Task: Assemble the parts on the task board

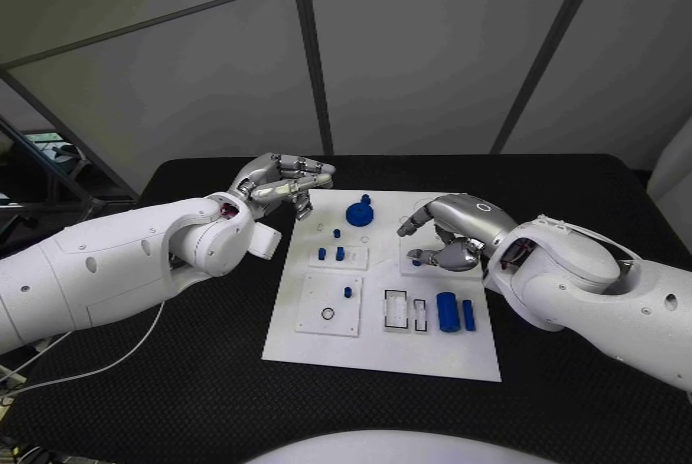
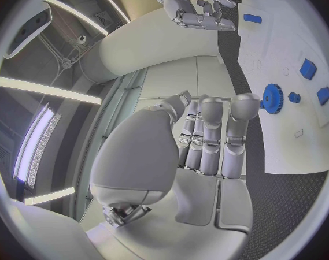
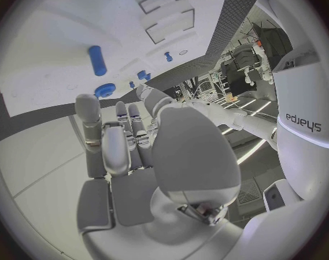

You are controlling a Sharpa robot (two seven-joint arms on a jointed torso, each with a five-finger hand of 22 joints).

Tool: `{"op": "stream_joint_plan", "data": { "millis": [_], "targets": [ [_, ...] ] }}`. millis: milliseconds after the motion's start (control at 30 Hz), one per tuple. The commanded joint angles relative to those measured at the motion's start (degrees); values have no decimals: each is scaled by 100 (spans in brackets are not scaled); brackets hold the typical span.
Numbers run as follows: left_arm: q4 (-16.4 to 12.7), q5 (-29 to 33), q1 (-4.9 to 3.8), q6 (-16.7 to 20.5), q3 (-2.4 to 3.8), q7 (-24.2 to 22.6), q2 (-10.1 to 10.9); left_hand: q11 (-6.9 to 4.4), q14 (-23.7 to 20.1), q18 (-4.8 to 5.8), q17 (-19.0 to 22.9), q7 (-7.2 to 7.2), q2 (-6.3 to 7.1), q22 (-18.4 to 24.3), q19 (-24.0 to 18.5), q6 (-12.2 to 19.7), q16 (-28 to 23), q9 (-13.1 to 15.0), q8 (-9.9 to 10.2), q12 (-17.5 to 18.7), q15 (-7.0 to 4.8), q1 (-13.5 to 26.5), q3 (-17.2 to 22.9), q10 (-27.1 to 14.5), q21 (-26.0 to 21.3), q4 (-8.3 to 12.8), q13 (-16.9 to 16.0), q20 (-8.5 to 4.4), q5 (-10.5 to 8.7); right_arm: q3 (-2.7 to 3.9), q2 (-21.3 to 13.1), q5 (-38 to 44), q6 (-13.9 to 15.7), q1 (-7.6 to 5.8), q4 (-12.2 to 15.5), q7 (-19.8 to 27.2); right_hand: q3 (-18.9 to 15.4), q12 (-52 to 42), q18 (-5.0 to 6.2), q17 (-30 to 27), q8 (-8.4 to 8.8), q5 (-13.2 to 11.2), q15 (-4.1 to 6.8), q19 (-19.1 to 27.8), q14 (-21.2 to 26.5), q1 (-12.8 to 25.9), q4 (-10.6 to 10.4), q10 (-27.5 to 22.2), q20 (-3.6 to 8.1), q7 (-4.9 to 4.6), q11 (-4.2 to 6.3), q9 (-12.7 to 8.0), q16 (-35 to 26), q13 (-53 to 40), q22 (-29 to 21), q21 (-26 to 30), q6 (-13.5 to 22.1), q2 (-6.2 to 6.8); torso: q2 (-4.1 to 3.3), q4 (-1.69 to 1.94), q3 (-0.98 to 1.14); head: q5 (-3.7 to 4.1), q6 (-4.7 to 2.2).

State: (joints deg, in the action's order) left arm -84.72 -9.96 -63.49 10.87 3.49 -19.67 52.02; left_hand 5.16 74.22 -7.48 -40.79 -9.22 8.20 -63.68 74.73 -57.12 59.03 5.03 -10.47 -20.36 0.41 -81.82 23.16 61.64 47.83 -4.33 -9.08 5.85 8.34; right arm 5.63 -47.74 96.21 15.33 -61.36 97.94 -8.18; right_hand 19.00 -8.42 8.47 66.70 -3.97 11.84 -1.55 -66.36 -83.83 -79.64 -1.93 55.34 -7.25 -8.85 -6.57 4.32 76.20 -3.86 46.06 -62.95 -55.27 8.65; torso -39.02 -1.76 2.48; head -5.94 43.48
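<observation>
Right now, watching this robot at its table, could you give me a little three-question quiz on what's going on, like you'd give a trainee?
1. True or false: the left hand is gripping the blue gear.
2. Multiple choice: where do the two blue cylinders lie on the task board? A) at the far edge by the gear; B) on the near half, toward the robot's right; C) off the board, on the black table.
3. Fill in: the right hand hovers over the board holding ____.

Key: 1 false, that hand is empty at the board's far left corner; 2 B; 3 nothing.
</observation>
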Motion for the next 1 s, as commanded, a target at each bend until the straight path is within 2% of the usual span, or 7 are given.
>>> {"op": "stream_joint_plan", "data": {
  "millis": [33,233,333,400,500,700,1000],
  "targets": [
    [3,21,-7,-66,-1,-14,-11,-3,-20,-55,2,-24,-48,-6,33,16,21,-9,-6,-18,7,-1,-16,-26,17,19,-8,14,27,16,-52,140,-522,-25,-56,-237,-85,-50,18,-45,25,-20,0,17,-160,44,-5,-78,-13,49,-8,-5,-11,7,-54,47,16,4,-9,2,-1,25,-8],
    [2,21,-7,-75,-4,-17,-20,-4,-21,-55,3,-23,-49,-7,33,13,22,-8,-8,-21,6,-2,-17,-24,18,20,-9,14,27,24,-51,262,-884,-37,-145,-292,-199,-85,26,-102,20,-47,-8,38,-146,21,-22,-165,-22,84,-20,-3,-39,6,-111,96,27,-1,-13,17,-10,50,0],
    [-1,21,-7,-76,-4,-20,-18,-4,-21,-55,3,-23,-49,-7,33,13,22,-8,-8,-21,6,-2,-17,-24,18,20,-9,14,27,24,-23,282,-1029,-38,-180,-299,-228,-118,24,-102,12,-47,-5,26,-149,3,-27,-160,-23,91,-16,1,-36,0,-102,93,12,-19,-17,19,-2,41,14],
    [-2,21,-7,-75,-4,-22,-16,-4,-21,-55,3,-23,-49,-7,33,13,22,-8,-8,-21,6,-2,-17,-24,18,20,-9,14,27,24,6,290,-1093,-39,-210,-299,-258,-166,22,-105,6,-44,1,7,-154,-20,-33,-135,-19,95,-8,7,-33,-6,-91,88,-9,-42,-16,18,-4,35,25],
    [-4,21,-7,-75,-4,-26,-15,-4,-21,-55,3,-23,-49,-7,33,13,22,-8,-8,-21,6,-2,-17,-24,18,20,-9,14,27,24,50,296,-1128,-39,-257,-295,-280,-233,18,-88,-2,-39,13,-24,-164,-55,-38,-86,-10,90,7,13,-18,-12,-69,74,-38,-83,-13,8,-4,33,31],
    [-7,21,-7,-76,-4,-28,-13,-4,-21,-55,3,-23,-49,-7,33,13,22,-8,-8,-21,6,-2,-17,-24,18,20,-9,14,27,24,131,301,-1142,-38,-333,-280,-245,-384,-6,-136,-24,-42,57,-138,-162,-140,-55,138,27,54,62,34,-40,-16,53,-10,-150,-202,-16,12,-5,26,52],
    [-4,21,-7,-78,-4,-26,-13,-4,-21,-55,3,-23,-49,-7,33,13,22,-8,-8,-21,6,-2,-17,-24,18,20,-9,14,27,23,203,344,-1266,-38,-425,-309,-15,-496,-66,53,-65,-122,158,-350,-227,-241,-106,809,118,37,183,74,100,-34,378,-241,-401,-328,-13,10,0,11,88]
  ]
}}
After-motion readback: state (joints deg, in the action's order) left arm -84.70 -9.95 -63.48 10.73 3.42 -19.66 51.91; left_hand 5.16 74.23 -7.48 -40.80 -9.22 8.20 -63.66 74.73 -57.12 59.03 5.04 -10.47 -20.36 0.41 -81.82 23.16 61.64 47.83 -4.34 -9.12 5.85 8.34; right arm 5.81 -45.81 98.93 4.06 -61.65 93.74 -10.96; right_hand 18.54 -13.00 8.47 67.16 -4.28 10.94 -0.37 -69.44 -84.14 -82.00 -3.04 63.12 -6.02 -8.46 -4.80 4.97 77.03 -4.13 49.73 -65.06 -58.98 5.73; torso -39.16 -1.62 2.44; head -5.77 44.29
